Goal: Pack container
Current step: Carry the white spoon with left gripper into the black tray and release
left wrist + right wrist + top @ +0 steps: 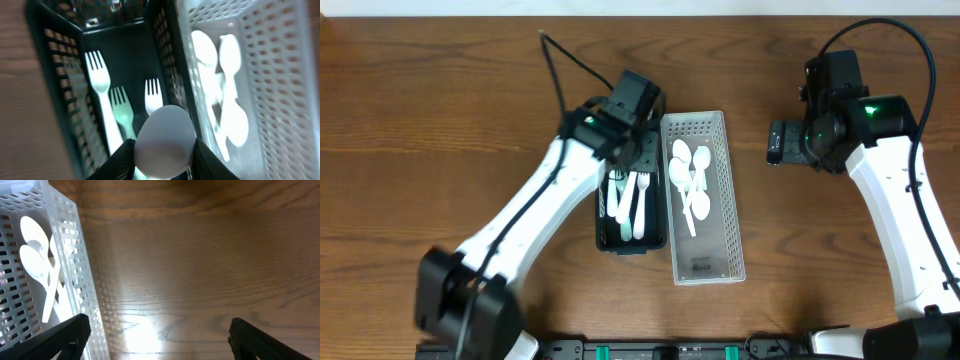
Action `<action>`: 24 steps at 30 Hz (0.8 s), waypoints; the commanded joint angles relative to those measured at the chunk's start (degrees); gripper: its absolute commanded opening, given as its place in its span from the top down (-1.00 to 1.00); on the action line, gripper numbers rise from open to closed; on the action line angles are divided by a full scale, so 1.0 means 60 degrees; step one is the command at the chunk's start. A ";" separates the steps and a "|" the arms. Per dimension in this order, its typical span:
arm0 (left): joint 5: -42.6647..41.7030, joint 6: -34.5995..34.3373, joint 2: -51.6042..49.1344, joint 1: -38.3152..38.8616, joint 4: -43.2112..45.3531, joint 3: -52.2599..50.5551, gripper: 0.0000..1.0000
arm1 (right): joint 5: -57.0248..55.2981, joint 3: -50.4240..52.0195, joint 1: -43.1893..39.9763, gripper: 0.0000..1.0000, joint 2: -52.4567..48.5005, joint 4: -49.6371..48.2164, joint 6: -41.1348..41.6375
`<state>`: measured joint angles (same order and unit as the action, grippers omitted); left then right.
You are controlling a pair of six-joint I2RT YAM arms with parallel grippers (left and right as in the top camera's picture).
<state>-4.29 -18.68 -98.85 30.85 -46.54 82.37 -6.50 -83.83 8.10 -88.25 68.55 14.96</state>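
Where they touch: black basket (pixel 631 249), seemingly three forks (pixel 630 200); white basket (pixel 732 200), spoons (pixel 688 175).

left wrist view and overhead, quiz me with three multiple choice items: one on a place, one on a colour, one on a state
1. Where does the white basket lie?
A) beside the black basket, on the right arm's side
B) stacked on top of it
C) inside it

2. What colour is the basket that holds the forks?
A) red
B) black
C) blue

3. What state is the left tool in?
A) open and empty
B) shut on a fork
C) shut on a white spoon

Key: 1 A, the overhead view shows the two side by side; 2 B, the forks lie within dark mesh walls; 3 C, the spoon's bowl sits clamped in the tool.
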 commanded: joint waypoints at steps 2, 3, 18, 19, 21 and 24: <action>0.0331 -0.0412 -0.0976 -0.0058 0.0149 0.0058 0.88 | -0.0135 0.0029 -0.0051 -0.86 -0.0025 0.0015 -0.0084; 0.0375 -0.0408 -0.1115 -0.0058 0.0153 0.0058 0.88 | -0.0135 0.0029 -0.0051 -0.86 -0.0025 0.0018 -0.0084; 0.0612 -0.0251 -0.0758 -0.0652 0.0073 0.0084 -0.29 | -0.0135 0.0029 -0.0051 -0.90 -0.0025 -0.0055 -0.0313; 0.0612 -0.0135 -0.0586 -0.0707 0.0073 0.0120 -0.49 | -0.0135 0.0029 -0.0051 -0.91 -0.0025 -0.0120 -0.0335; 0.0608 0.0066 -0.0193 -0.0816 0.0095 0.0175 -0.87 | -0.0135 0.0029 -0.0051 -0.93 -0.0025 -0.0251 -0.0331; 0.0616 0.0113 0.0583 -0.0994 -0.0055 0.0204 -0.96 | -0.0135 0.0029 -0.0051 -0.97 -0.0025 -0.0455 -0.0335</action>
<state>-1.28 -19.42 -100.25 25.85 -46.30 82.37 -6.50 -83.83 8.10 -88.25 66.32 13.93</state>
